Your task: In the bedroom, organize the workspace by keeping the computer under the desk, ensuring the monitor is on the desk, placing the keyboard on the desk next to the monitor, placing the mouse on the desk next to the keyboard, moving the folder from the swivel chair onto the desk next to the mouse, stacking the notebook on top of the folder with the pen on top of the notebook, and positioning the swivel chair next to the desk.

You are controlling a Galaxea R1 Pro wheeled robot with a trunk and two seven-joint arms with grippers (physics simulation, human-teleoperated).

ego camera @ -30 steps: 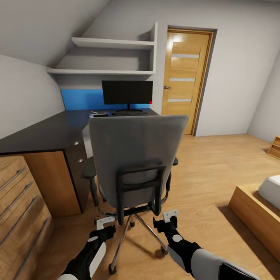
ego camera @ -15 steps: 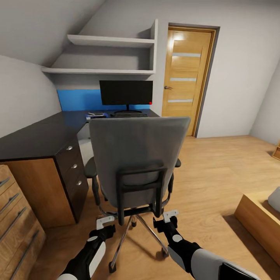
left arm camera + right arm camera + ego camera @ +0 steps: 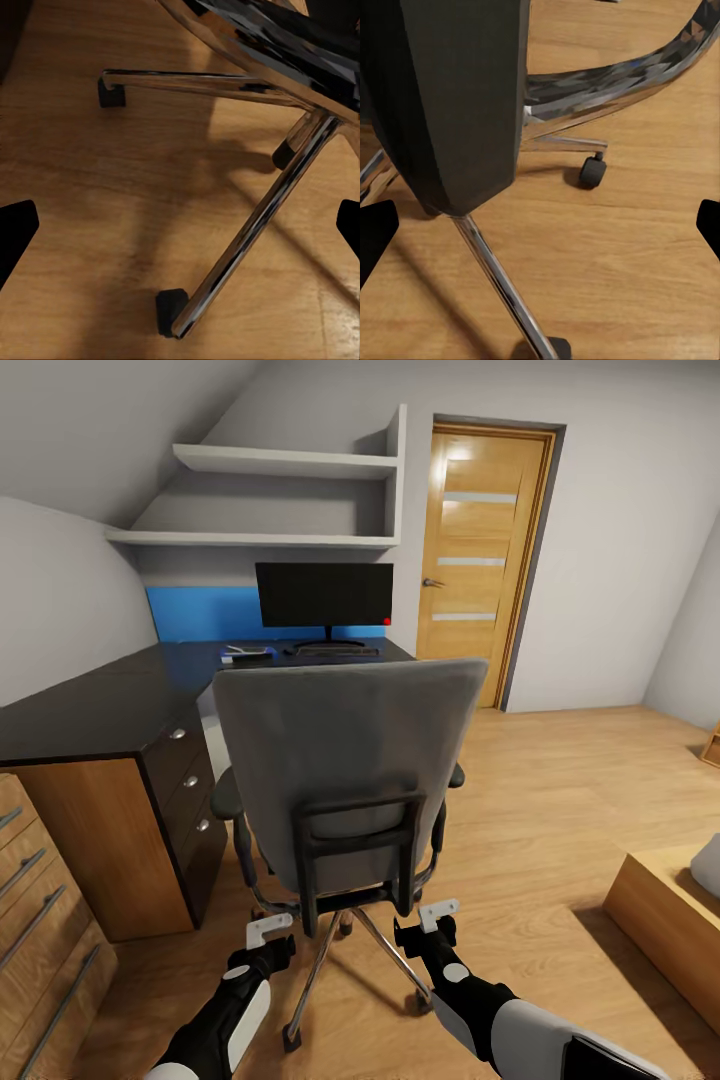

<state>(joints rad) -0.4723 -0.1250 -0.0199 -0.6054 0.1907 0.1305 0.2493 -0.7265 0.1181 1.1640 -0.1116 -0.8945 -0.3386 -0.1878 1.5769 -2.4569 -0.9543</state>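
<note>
Looking down over our two arms, we see the swivel chair [image 3: 345,760] right in front of us, its grey back turned to us and its shiny legs on the wood floor [image 3: 560,800]. Our left hand [image 3: 268,932] and our right hand [image 3: 437,915] sit low behind the chair, one on each side of its base. Both hands are spread wide and hold nothing; in the wrist views the dark fingertips [image 3: 15,232] stand far apart over the chair legs and little wheels.

Past the chair is the black table [image 3: 110,705] with a bright blue panel [image 3: 200,613] at its back. The monitor [image 3: 324,593] stands on the table with a small red dot at one lower corner. The keyboard [image 3: 335,652] lies just in front of the monitor. Beside it lies a small flat pile [image 3: 247,653], too small for us to tell what it is.

Grey walls, a sloped ceiling, two pale shelves [image 3: 280,500] and an oak door [image 3: 485,550] make up the bedroom. We can read no words or labels anywhere
</note>
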